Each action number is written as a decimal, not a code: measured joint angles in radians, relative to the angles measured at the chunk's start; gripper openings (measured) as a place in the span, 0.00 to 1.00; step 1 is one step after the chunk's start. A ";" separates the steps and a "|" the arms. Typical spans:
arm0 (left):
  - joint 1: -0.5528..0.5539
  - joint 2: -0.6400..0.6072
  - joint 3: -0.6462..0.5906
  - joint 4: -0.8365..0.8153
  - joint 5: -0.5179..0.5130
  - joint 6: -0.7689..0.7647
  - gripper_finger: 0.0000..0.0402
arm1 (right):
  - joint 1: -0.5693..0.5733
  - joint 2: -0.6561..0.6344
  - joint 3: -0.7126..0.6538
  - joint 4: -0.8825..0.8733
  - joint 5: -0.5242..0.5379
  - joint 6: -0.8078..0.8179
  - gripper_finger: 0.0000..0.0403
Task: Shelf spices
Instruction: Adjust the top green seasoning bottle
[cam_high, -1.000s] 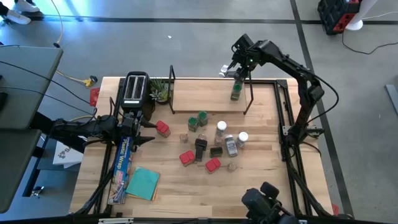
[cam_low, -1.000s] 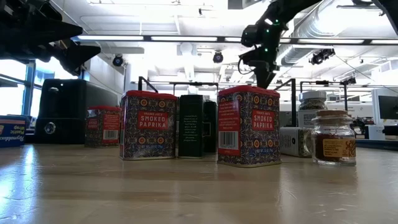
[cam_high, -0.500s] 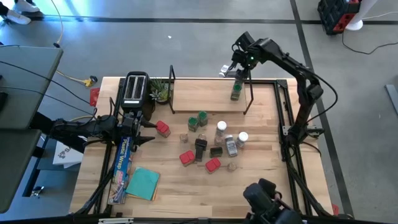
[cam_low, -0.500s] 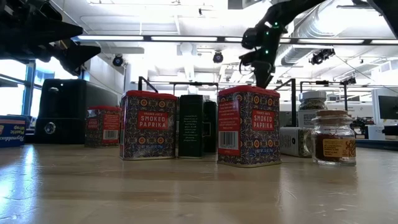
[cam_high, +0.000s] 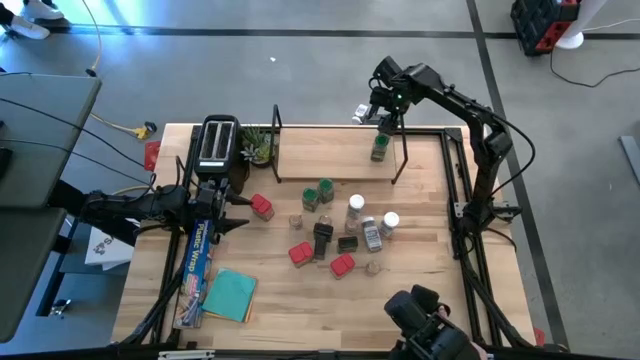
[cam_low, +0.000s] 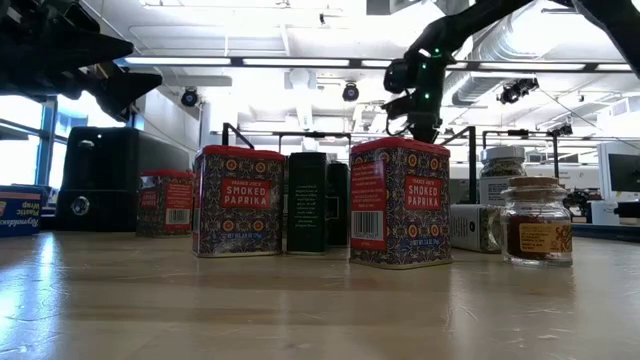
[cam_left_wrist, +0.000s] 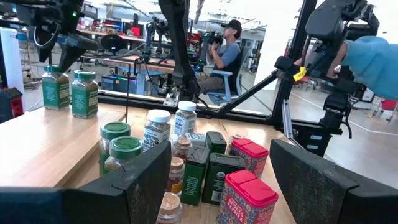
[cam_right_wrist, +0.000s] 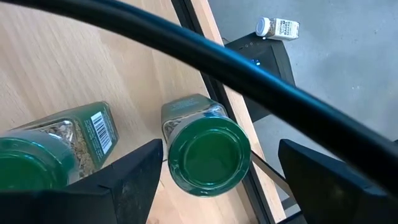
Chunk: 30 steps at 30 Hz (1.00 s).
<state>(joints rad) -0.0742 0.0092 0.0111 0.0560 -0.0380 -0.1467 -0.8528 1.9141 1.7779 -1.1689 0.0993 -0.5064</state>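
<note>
hovering with fingers apart over a green-lidded jar (cam_high: 379, 152) just set on the shelf (cam_high: 320, 160) at one o'clock, the right tool (cam_high: 383, 112) must next close on that jar, while the left tool (cam_high: 235, 212) waits open at nine o'clock.

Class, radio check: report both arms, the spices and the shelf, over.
Right gripper open above two green-lidded jars on the shelf. Left gripper open, waiting by the toaster. Other spices still on the table. Nothing in the way.
</note>
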 joint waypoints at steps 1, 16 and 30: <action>0.000 0.000 0.000 0.000 0.000 0.000 0.67 | 0.000 0.001 0.000 -0.001 -0.005 0.000 0.78; 0.000 0.000 0.000 0.001 0.000 -0.008 0.67 | 0.000 0.024 0.000 -0.017 -0.024 0.001 0.61; 0.000 0.000 0.000 0.001 0.000 -0.009 0.67 | 0.021 0.023 0.000 -0.015 -0.019 0.032 0.47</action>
<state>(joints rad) -0.0742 0.0090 0.0109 0.0570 -0.0375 -0.1554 -0.8318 1.9366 1.7775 -1.1839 0.0803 -0.4749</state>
